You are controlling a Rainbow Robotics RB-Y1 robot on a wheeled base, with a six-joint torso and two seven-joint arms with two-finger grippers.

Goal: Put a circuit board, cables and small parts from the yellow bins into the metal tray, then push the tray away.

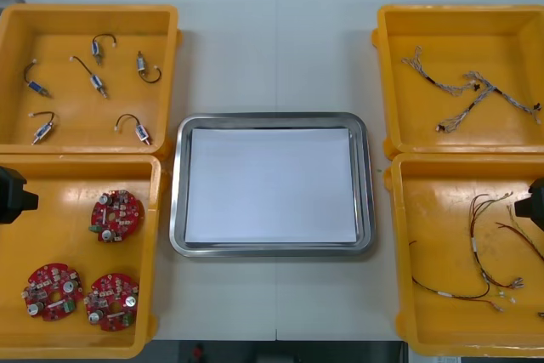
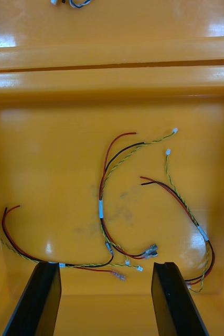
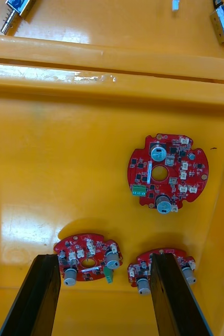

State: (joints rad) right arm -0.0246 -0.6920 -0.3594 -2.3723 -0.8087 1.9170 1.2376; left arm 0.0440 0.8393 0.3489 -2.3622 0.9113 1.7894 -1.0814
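Note:
The metal tray [image 1: 177, 210], white inside, lies at the table's centre with nothing in it. Three round red circuit boards [image 1: 116, 215] lie in the near left yellow bin [image 1: 76, 167]. My left gripper [image 3: 104, 296] hangs open over that bin, with two boards [image 3: 88, 257] just beyond its fingertips and a third [image 3: 168, 172] farther off. It shows as a black shape [image 1: 12, 195] at the left edge. Red and yellow cables [image 2: 117, 184] lie in the near right yellow bin [image 1: 399, 252]; my right gripper [image 2: 106, 299] stands open above them, with nothing between its fingers.
The far left yellow bin [image 1: 170, 19] holds several small metal parts [image 1: 98, 84] with black cables. Twisted blue and white cables [image 1: 472, 91] lie in the far right yellow bin [image 1: 382, 19]. Bare table runs between the bins, beyond and before the tray.

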